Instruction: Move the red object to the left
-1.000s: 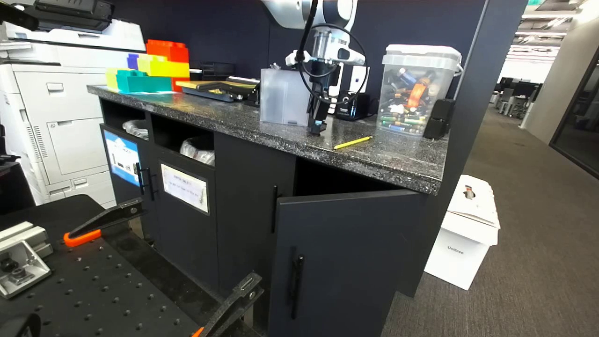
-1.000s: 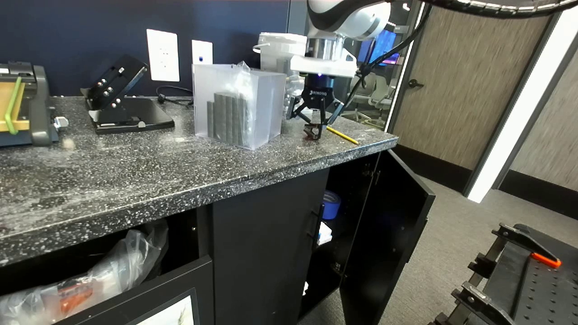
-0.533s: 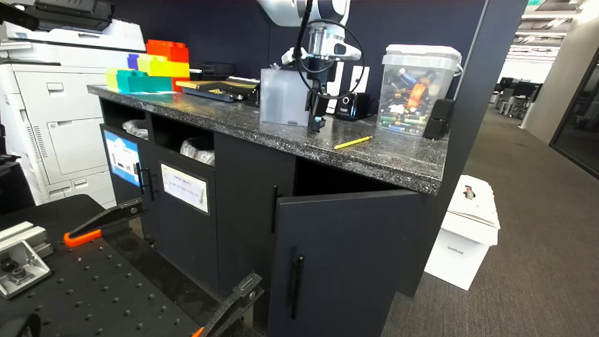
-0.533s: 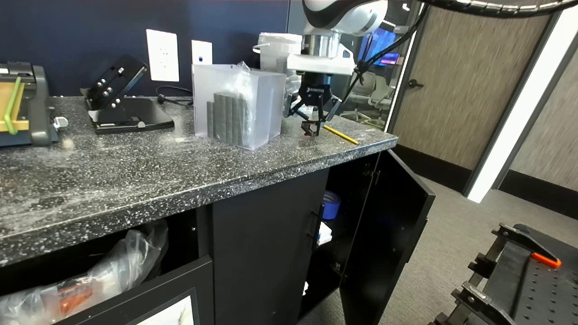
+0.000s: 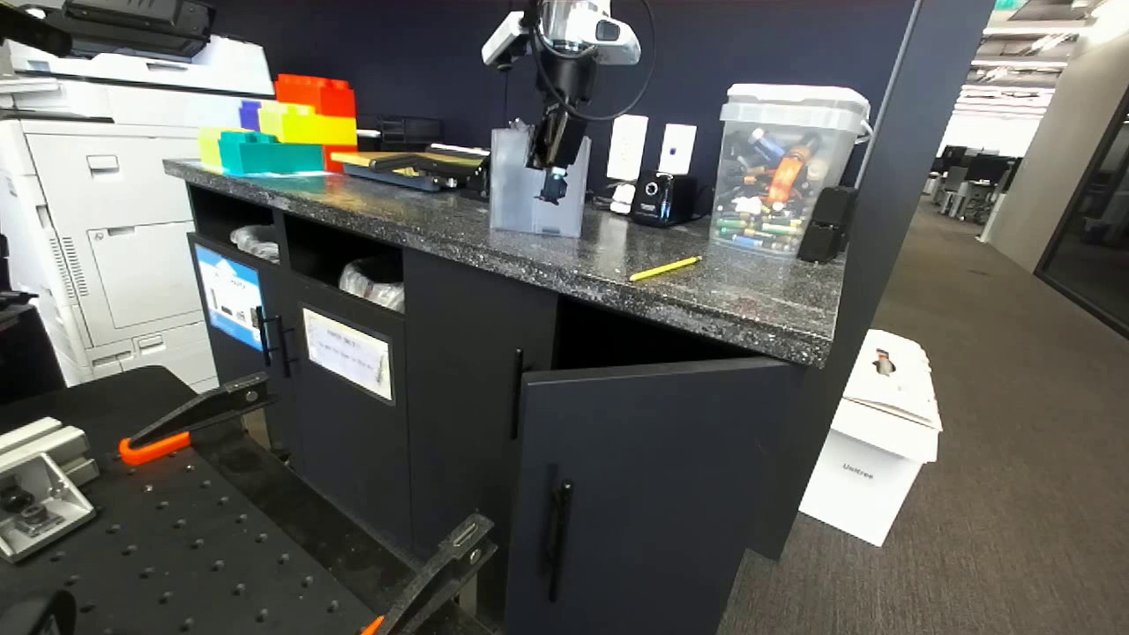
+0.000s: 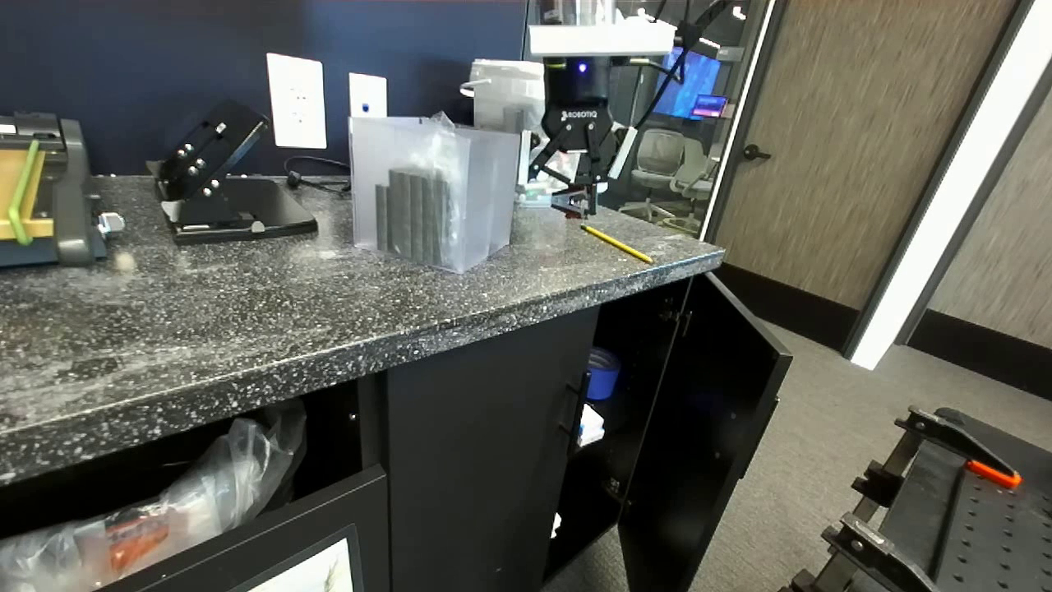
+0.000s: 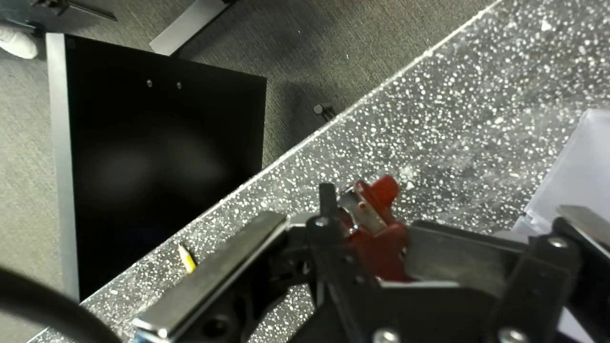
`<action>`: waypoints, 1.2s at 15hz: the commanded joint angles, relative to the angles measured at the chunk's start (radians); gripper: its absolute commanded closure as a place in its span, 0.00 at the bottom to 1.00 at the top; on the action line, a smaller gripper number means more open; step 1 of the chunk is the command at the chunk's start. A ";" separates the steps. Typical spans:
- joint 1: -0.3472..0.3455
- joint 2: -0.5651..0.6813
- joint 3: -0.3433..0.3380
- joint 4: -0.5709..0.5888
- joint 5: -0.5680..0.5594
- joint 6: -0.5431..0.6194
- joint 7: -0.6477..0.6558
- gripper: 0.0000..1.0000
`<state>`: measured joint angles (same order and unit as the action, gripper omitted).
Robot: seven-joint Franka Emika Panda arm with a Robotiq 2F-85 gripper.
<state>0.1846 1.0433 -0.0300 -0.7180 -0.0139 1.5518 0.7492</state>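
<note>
We had the pincer (image 6: 579, 200) clamped on the red object (image 7: 381, 243), jaws in on it from both sides in the wrist view. We saw a red body with a silvery plate; the pincer itself hid part of it. In an exterior view we got only a sliver of dark red at the tip. We held it up, off the bench (image 6: 263, 321).

Bearings we took from the pincer:

Translucent container (image 6: 486, 185) stood upright on the bench, 9 o'clock in an exterior view, grey strips (image 6: 411, 214) inside. In the wrist view we had its corner around 3. Yellow pencil (image 6: 618, 244) lay on the bench, apart from the pincer, around 4 o'clock in both exterior views, its tip near 9 in the wrist view.

Next out, in an exterior view: black device (image 5: 664, 201) at 3 o'clock, then the lidded bucket (image 5: 794, 115) of mixed small items (image 5: 776, 176) on the same bearing. Two white wall plates (image 5: 627, 147) sat between 2 and 3.

Farther, in an exterior view: black punch-like tool (image 6: 242, 215) at 9 past the container, yellow-topped device (image 6: 49, 191) beyond that, same bearing. Below the bench we had a cabinet door (image 6: 699, 436) swung out, 5 o'clock in an exterior view.
</note>
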 commanded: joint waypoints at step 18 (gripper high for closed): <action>0.379 -0.313 0.063 -0.643 -0.119 0.453 0.156 0.92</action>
<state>0.5592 0.7275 0.0426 -1.4086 -0.0941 1.9928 0.8463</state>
